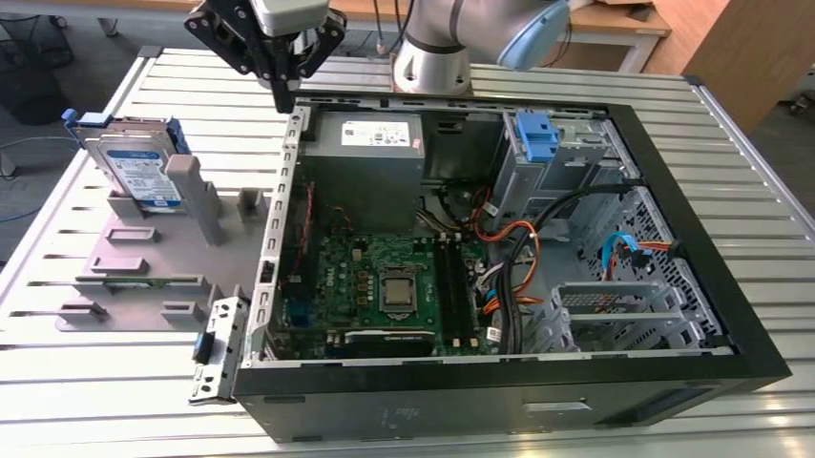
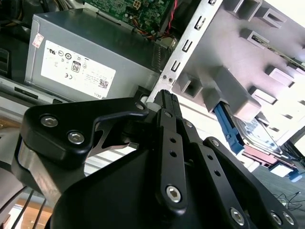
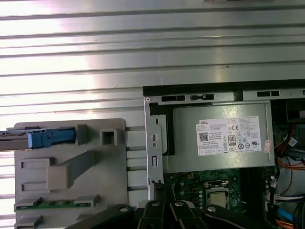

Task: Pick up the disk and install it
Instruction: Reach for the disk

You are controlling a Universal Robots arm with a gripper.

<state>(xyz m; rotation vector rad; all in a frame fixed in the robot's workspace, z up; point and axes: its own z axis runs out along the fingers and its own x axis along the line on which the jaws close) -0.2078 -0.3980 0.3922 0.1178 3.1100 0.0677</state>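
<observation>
Standing on edge in the grey holder [image 1: 128,277] on the counter [image 1: 76,401], at the exterior view's left, the disk [image 1: 137,170] is untouched. The gripper [image 1: 282,93] hangs well apart from it, over the computer case's [image 1: 510,382] rear corner, fingers drawn together and empty. A good reach, I judge, means opening first, then squaring across the disk's thin edge. The first wrist view gives that edge and its blue rail [image 3: 50,138] from above; the exterior view gives the labelled face.
</observation>
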